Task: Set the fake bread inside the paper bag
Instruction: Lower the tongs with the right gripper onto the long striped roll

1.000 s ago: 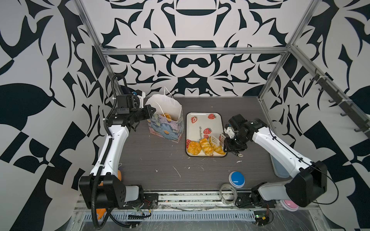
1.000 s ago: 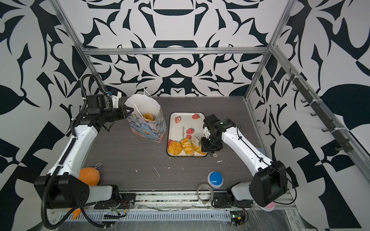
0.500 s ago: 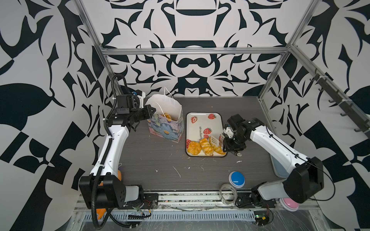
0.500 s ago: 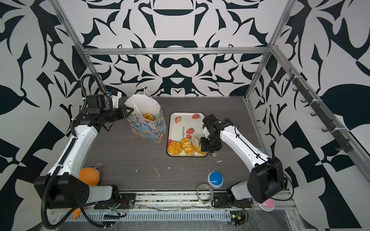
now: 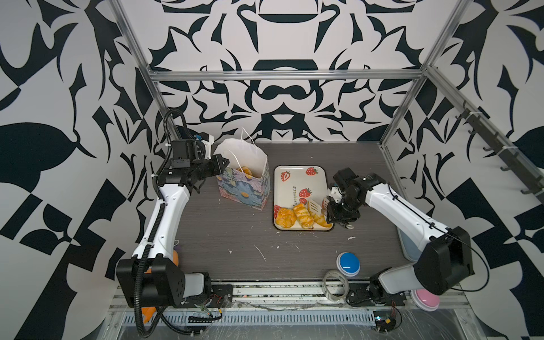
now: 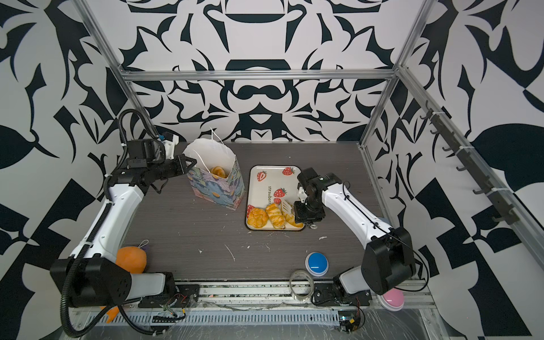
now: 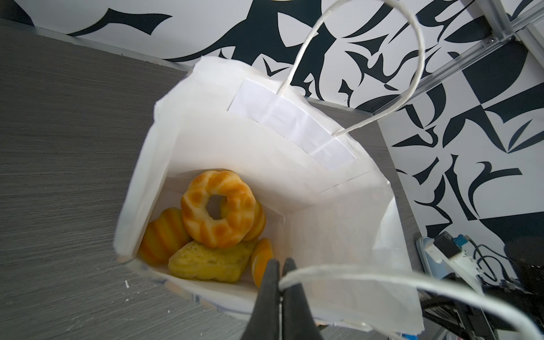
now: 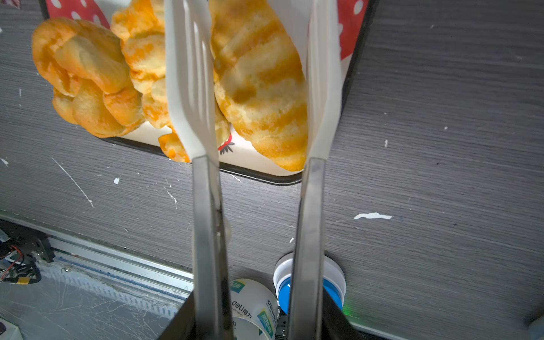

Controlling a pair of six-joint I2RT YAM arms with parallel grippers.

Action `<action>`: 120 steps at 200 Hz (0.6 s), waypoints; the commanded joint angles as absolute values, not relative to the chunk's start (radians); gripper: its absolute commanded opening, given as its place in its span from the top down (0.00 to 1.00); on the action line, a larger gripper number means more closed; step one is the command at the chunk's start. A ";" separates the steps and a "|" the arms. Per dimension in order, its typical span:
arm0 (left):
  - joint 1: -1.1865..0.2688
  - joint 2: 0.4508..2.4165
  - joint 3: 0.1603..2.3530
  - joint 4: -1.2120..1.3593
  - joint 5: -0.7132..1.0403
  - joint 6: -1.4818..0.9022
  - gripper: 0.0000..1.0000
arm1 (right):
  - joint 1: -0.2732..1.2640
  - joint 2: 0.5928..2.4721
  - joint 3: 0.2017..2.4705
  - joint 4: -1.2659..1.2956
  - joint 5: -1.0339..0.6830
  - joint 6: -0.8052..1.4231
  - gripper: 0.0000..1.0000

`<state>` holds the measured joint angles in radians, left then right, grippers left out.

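- Straddling a golden toy croissant (image 8: 259, 88), lengthwise ahead on the strawberry-printed tray (image 5: 297, 179), white tongs (image 8: 191, 88) are held half-closed by the right end effector (image 5: 338, 212).
- The cord (image 7: 368, 273) of the flowered paper bag (image 7: 323, 220) is pinched by the left end effector (image 7: 281, 282).

The floral paper bag (image 5: 244, 188) stands upright and open on the surface. Its cord handle is pinched in the left pincer (image 7: 281, 273). A ring, striped loaves and other fake bread (image 7: 217, 209) lie inside, below the tips. More golden pastries (image 5: 300, 216) lie just ahead of the right pincer (image 8: 256, 323), with one croissant (image 8: 259, 88) between its white tongs (image 8: 188, 73).
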<state>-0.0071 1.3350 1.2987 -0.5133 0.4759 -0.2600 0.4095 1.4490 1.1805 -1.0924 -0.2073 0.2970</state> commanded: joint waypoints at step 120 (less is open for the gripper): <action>-0.012 1.333 1.282 -0.514 0.497 -0.266 0.98 | 0.406 1.452 1.175 -1.053 -0.240 0.313 0.55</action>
